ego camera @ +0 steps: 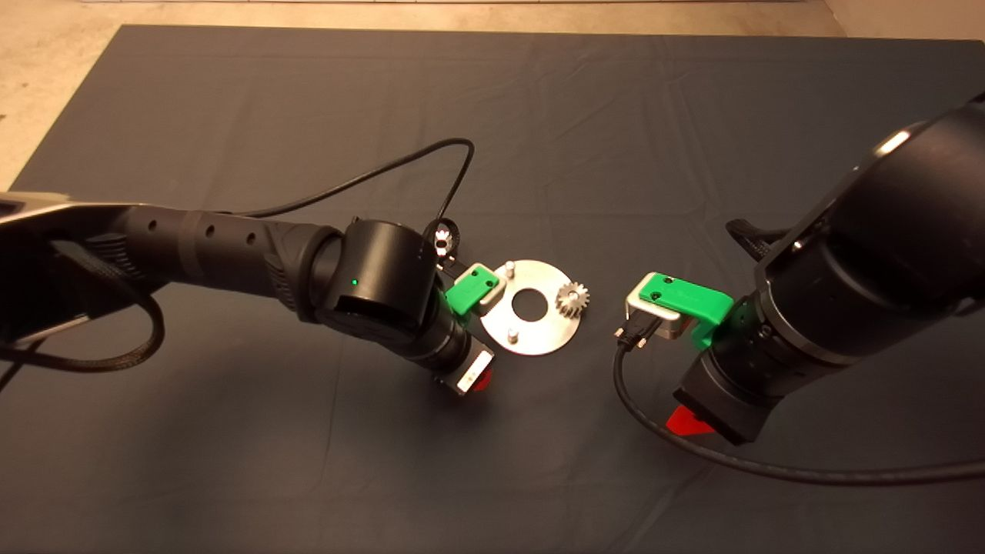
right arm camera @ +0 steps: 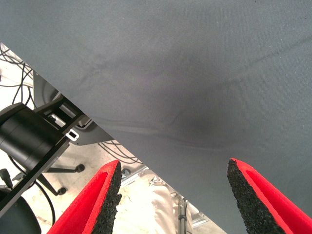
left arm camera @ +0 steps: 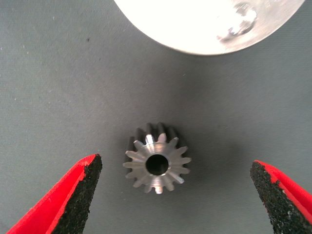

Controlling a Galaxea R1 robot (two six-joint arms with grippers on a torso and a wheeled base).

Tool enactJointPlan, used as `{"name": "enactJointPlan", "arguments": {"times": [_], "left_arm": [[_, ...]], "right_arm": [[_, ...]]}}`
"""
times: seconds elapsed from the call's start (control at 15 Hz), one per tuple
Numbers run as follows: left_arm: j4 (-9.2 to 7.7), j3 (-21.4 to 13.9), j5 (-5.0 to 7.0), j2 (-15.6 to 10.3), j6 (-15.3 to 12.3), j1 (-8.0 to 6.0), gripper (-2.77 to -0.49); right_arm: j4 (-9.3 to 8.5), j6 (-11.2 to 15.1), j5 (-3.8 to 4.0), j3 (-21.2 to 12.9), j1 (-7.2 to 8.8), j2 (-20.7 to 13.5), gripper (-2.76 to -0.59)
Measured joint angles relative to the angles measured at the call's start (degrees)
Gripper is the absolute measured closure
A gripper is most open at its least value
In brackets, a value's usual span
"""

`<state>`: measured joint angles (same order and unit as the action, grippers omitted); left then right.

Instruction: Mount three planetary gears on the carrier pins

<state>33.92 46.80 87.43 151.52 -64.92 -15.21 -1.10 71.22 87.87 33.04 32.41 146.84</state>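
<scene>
One gear (ego camera: 572,297) already sits on the round silver plate (ego camera: 539,331), over the pin nearest the right arm. Two pins (ego camera: 509,267) stand bare on the side towards the left arm. A second gear (left arm camera: 157,164) lies on the dark mat (ego camera: 308,115), bore up, just off the plate's rim. The left gripper (left arm camera: 178,195) hangs straight over it, its fingers (left arm camera: 80,190) spread wide to either side and touching nothing.

So the step in hand looks like the pick-up of the second gear. The next move calls for a short drop and a square close across the teeth, then a lift and an exact line-up of bore over pin — a tilted gear would likely jam.

The right gripper (right arm camera: 173,195) waits beyond the plate's other side, fingers wide apart and empty, over the mat's edge with floor clutter below.

From above, the left wrist hides this gear entirely. A small toothed piece (ego camera: 444,237) peeks past that wrist — perhaps the third gear, but it is too covered to say.
</scene>
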Motion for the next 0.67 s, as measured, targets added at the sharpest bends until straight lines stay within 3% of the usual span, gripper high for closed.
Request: {"name": "enactJointPlan", "arguments": {"times": [0.67], "left_arm": [[0.25,0.5,0.02,-0.7,2.0,0.16,-2.19]], "right_arm": [[-0.05,0.0,0.0,0.0,0.0,0.0,-1.6]]}}
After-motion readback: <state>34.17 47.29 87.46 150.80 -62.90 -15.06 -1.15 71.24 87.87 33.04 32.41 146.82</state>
